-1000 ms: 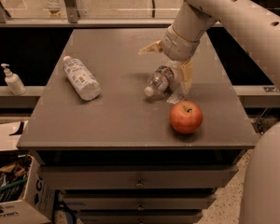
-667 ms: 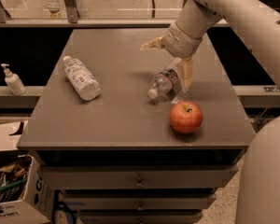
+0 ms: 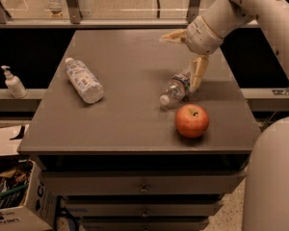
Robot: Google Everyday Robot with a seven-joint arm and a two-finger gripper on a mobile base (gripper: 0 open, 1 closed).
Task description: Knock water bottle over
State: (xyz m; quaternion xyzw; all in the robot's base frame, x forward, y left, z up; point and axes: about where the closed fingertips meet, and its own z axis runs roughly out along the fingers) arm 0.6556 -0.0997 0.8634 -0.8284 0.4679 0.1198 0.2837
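The water bottle [image 3: 176, 86], slim and clear with a white cap, lies on its side on the right half of the grey table [image 3: 125, 124], its cap pointing to the front left. My gripper [image 3: 186, 56] is open just above and behind the bottle. One tan finger [image 3: 198, 73] points down beside the bottle's base, touching it or nearly so. The other finger [image 3: 172, 36] sticks out to the left, away from the bottle.
A red apple [image 3: 192, 121] sits just in front and to the right of the bottle. A fatter bottle with a white label [image 3: 83, 80] lies on the table's left half. A white pump bottle [image 3: 12, 82] stands on the ledge at the left. A cardboard box [image 3: 14, 201] is on the floor at lower left.
My gripper has moved a little to the right and up. The lying water bottle has shifted slightly to the right with it. The apple and the fatter bottle have not moved.
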